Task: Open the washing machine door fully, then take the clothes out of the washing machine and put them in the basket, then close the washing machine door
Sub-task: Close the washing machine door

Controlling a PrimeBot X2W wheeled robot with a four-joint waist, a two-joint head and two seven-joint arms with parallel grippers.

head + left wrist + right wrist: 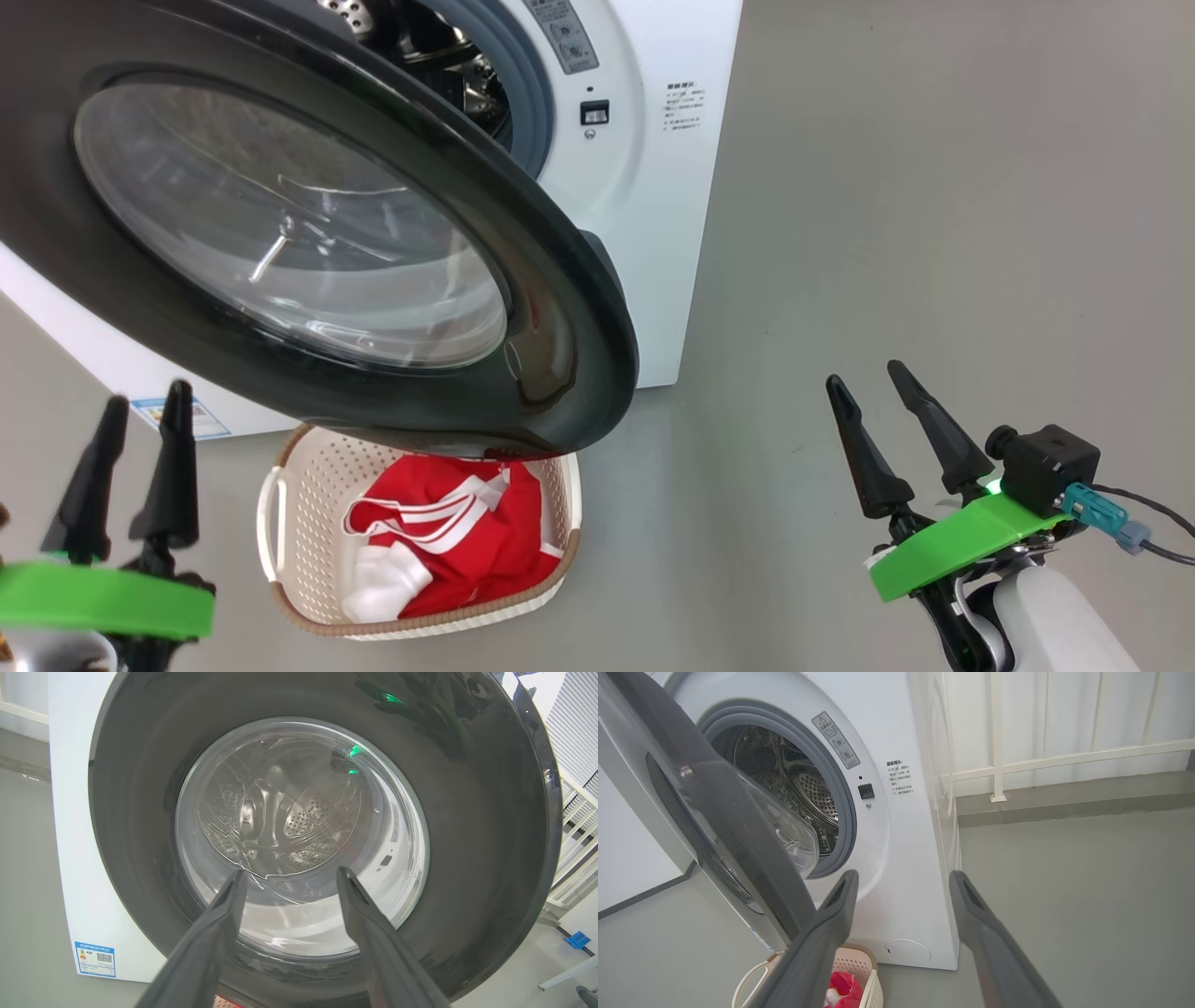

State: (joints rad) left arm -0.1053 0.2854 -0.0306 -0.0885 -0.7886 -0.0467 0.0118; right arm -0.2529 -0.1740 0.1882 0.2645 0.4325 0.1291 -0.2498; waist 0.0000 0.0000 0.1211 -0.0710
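The washing machine door (308, 243) stands partly swung out from the white washing machine (653, 215), and the steel drum (784, 779) shows behind it. On the floor below the door's edge sits the basket (313, 523), holding the red clothes (467, 532) with white stripes. My left gripper (147, 397) is open at the lower left, in front of the door's outer face. In the left wrist view its fingertips (290, 871) point at the glass window (299, 812). My right gripper (866, 375) is open and empty over the floor, to the right of the machine. It (904, 875) faces the machine's front corner.
Grey floor (934, 187) stretches to the right of the machine. A white railing (1064, 756) and a wall run behind it. The basket (864, 970) with red cloth (843, 987) lies close in front of the machine's base. A blue label (95, 959) marks the lower corner.
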